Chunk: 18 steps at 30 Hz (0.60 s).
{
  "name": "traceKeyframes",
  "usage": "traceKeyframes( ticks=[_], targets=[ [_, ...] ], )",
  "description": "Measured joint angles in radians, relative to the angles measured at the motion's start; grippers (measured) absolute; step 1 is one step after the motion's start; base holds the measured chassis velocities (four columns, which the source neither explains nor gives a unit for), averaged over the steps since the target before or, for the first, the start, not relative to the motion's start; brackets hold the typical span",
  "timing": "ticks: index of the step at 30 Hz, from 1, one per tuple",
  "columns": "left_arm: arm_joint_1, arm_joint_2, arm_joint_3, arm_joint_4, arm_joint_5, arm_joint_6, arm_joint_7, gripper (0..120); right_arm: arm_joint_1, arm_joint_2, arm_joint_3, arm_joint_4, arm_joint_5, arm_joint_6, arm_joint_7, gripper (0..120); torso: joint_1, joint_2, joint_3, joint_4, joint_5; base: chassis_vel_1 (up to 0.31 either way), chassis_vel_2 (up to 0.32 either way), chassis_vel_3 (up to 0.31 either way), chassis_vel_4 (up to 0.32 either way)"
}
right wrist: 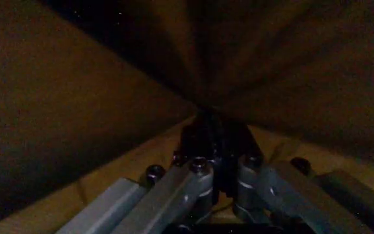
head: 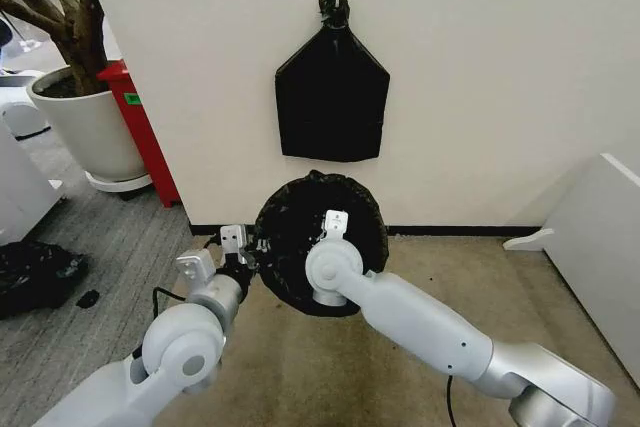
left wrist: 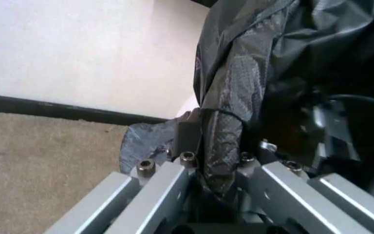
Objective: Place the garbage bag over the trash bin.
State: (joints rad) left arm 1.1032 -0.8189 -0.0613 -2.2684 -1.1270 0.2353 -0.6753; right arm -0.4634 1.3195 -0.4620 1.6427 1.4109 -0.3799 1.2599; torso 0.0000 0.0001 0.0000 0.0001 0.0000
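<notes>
The black garbage bag (head: 300, 232) is spread over a round opening at the foot of the wall; the trash bin beneath it is hidden by the plastic. My left gripper (head: 243, 257) is at the bag's left rim. In the left wrist view it (left wrist: 218, 163) is shut on a wrinkled fold of the bag (left wrist: 252, 63). My right gripper (head: 335, 230) reaches down inside the bag-lined opening. The right wrist view is dark, with creases of plastic (right wrist: 109, 87) running together at its closed fingertips (right wrist: 216, 139), which pinch the film.
A flat black bundle (head: 332, 97) hangs on the wall above. At the left stand a large white plant pot (head: 90, 127) and a red object (head: 145, 127), with a lumpy dark bag (head: 35, 272) on the floor. White furniture (head: 600, 247) borders the right.
</notes>
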Motion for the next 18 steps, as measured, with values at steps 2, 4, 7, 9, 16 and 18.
traceKeyframes(
  ticks=[2, 4, 7, 9, 16, 18],
  targets=[
    [0.001, 0.0, 0.0, -0.001, 0.0, 0.0, 0.0, 0, 0.0, 0.001, 0.001, -0.003, -0.001, 0.0, 0.0, 0, 0.0, 0.0, 0.0, 0.0, 0.0, 0.0, 0.0, 0.0, 0.0],
    [0.002, 0.0, -0.001, -0.001, 0.001, -0.001, 0.0, 0, 0.001, 0.003, 0.004, -0.005, -0.002, 0.006, 0.0, 0, 0.0, 0.0, 0.0, 0.0, 0.0, 0.0, 0.0, 0.0, 0.0],
    [0.001, 0.0, -0.005, 0.01, 0.005, -0.003, 0.001, 0, 0.0, -0.009, 0.004, 0.036, 0.015, 0.017, 0.011, 0, 0.0, 0.0, 0.0, -0.0001, 0.0001, 0.0, 0.0, 0.0, 0.0],
    [0.001, -0.002, -0.005, 0.018, 0.007, -0.003, 0.001, 0, 0.001, -0.016, 0.0, 0.065, 0.028, 0.022, 0.02, 0, 0.0, 0.0, 0.0, -0.0002, 0.0, 0.0, 0.0, 0.0, 0.0],
    [0.0, -0.013, -0.001, 0.048, 0.032, -0.006, 0.011, 0, 0.031, -0.044, -0.037, 0.213, 0.16, 0.046, 0.077, 0, 0.0, 0.0, 0.0, 0.0, -0.0001, 0.0, 0.0, 0.0, 0.0],
    [-0.002, -0.013, 0.001, 0.049, 0.043, -0.007, 0.015, 0, 0.036, -0.049, -0.042, 0.24, 0.215, 0.053, 0.095, 0, 0.0, 0.0, 0.0, 0.0, 0.0, 0.0, 0.0, 0.0, 0.0]
  ],
)
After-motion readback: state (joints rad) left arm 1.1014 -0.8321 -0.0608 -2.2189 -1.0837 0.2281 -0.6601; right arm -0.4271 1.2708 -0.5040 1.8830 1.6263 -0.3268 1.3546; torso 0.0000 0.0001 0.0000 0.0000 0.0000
